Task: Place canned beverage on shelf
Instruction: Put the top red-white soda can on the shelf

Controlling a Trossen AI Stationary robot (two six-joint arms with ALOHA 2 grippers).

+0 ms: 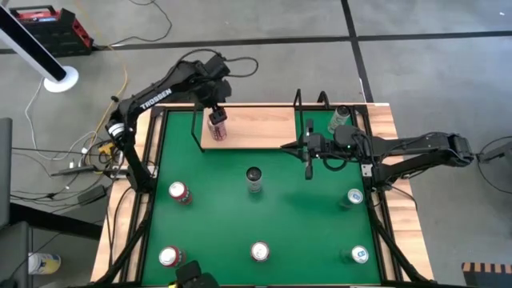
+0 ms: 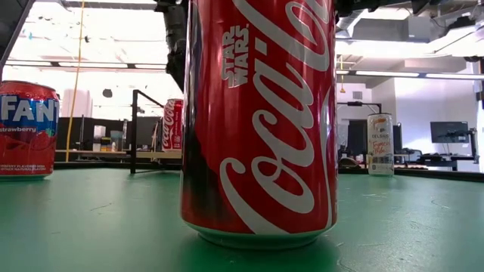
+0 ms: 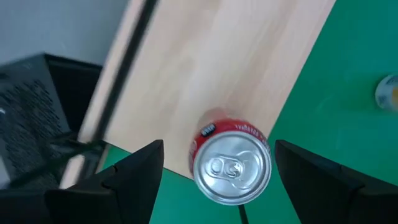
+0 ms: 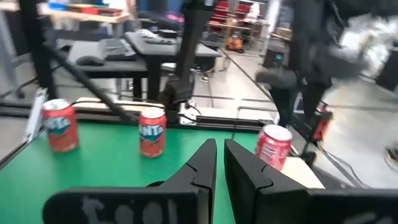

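Light-wood shelf (image 1: 256,128) with black frame rails is lying at the far side of the green felt bench (image 1: 224,208). Red can (image 1: 218,126) is standing upright on the shelf's left end, near the edge facing the bench. Left pincer (image 1: 217,112) is hovering directly above this can, fingers spread wide on either side of the lid and not touching it; the left wrist view is showing clear gaps between each finger (image 3: 134,171) and the can (image 3: 231,165).

Right pincer (image 1: 309,168) is hanging over the bench just in front of the shelf's right end, fingers nearly closed with only a thin slit between them and nothing held.

Pale can (image 1: 342,118) is standing on the felt in the far right corner. Dark-topped can (image 1: 254,178) is sitting mid-bench. Other cans scattered over the felt: one at left (image 1: 178,192), one at right (image 1: 355,197), three along the near edge (image 1: 260,251). Big red cola can (image 2: 261,121) is filling the low view.
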